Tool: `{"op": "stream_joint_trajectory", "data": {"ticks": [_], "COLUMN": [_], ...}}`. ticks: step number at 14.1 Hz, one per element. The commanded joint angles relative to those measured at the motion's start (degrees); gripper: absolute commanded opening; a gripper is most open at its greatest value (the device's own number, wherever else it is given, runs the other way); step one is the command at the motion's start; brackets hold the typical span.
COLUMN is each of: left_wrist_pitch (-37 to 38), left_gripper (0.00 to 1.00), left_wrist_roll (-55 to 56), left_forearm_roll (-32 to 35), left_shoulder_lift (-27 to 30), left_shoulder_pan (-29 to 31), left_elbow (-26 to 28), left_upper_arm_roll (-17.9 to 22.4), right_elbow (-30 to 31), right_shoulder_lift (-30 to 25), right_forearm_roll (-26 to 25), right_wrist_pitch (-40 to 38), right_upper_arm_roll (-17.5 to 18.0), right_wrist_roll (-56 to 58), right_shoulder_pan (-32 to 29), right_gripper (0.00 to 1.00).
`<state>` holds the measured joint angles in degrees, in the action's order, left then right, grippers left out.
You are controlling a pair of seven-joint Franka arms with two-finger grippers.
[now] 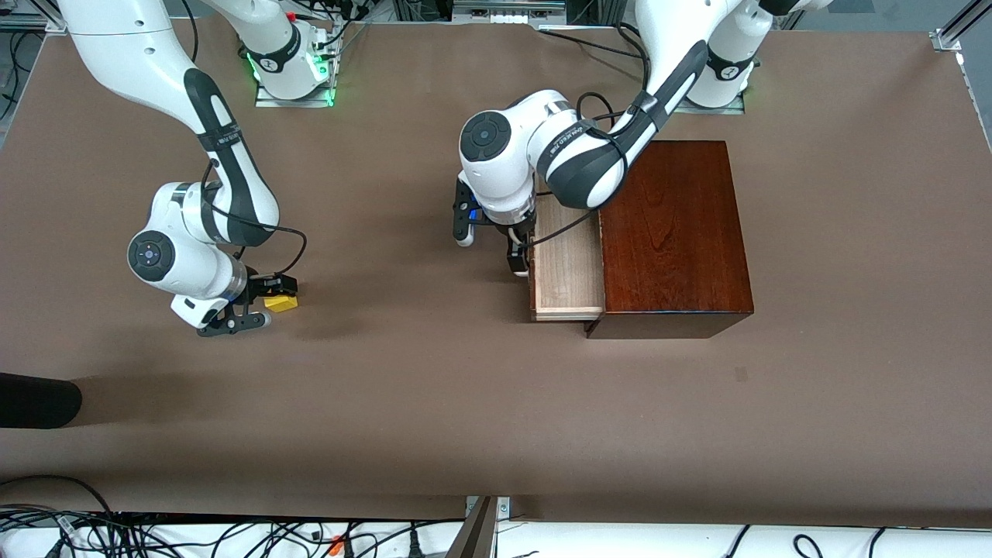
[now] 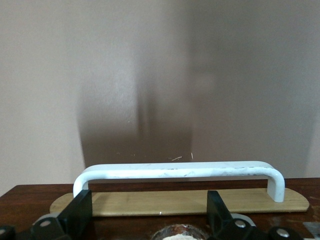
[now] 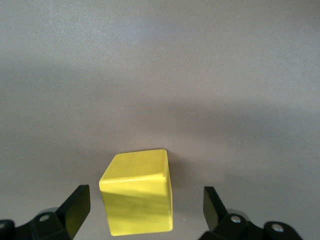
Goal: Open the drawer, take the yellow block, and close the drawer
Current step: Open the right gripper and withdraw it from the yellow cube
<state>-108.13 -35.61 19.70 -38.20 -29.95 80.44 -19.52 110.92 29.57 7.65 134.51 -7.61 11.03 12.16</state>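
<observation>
At the right arm's end of the brown table, my right gripper is low over the table surface. Its two black fingers are spread apart, and the small bright yellow block is between them with a gap at each side, so they do not pinch it. The yellow block rests on the table, well apart from the box.

Going on toward the left arm's end, my left gripper is at the front of the open drawer. In the left wrist view its black fingers are spread, one at each side, just beside the long white bar handle, which sits on a pale wooden plate on the dark front panel. The fingers do not close on the handle.

The drawer of pale light wood is pulled out from the glossy dark reddish-brown wooden box toward the right arm's end of the table. I see only bare light wood inside it, where my left arm does not cover it. The box stands nearer to the left arm's base, and part of my left arm is over its top.
</observation>
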Motion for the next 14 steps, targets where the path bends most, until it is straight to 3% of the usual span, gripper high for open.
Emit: {"op": "stream_joint_trajectory", "data": {"ticks": [1,6,10,14], "left_wrist_pitch": [3.27,6.17,7.49,7.41], "left_gripper": [1.0,1.0,1.0,1.0], "left_wrist_roll": [-0.77,-0.86,-0.86,-1.12], "left_forearm_roll": [3.24,5.25,5.43,5.52], "left_shoulder_lift": [1.28,2.16,2.16,2.16], "left_shoulder_pan": [2.35,5.16,7.71,8.77], "left_elbow": [0.33,0.42,0.77,1.3], "left_upper_arm_roll": [0.19,0.19,0.19,0.27], "right_elbow": [-1.05,-6.58,-11.33,-11.34], "right_shoulder_lift": [-0.65,-3.02,-8.72,-17.86], "right_forearm_roll": [0.88,0.18,0.27,0.09], "right_wrist_pitch": [-0.04,-1.43,-12.14,-20.76], "right_upper_arm_roll": [0.4,-0.92,-0.92,-0.92], "right_wrist_roll": [0.66,2.41,1.19,-3.36], "right_shoulder_pan": [-0.82,-1.35,-1.09,-1.09], "right_gripper": [1.0,1.0,1.0,1.0]}}
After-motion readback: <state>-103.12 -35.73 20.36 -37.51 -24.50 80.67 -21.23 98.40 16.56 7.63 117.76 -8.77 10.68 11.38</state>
